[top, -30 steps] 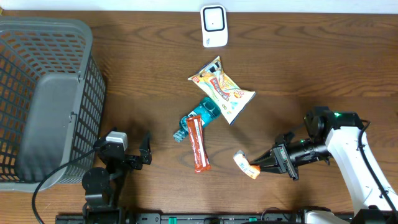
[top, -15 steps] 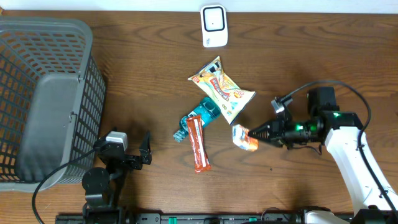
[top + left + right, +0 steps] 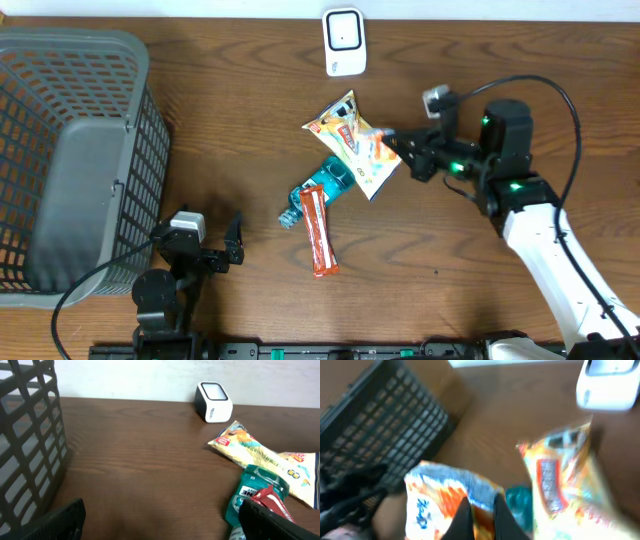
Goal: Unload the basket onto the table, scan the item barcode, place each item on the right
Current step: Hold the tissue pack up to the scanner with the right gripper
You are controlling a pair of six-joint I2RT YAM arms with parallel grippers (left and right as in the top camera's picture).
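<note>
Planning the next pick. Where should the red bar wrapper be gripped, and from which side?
Probably best to grip the red bar on the half nearer the robot, coming straight down with the jaws across its narrow width. It leans on the teal bottle. Its far end overlaps the teal bottle, while the near half has bare wood on both sides.

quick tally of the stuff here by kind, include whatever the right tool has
packets: 3 (yellow bag, red bar, orange packet held in the right tool)
bottle: 1 (teal)
scanner: 1
basket: 1
total: 6
</note>
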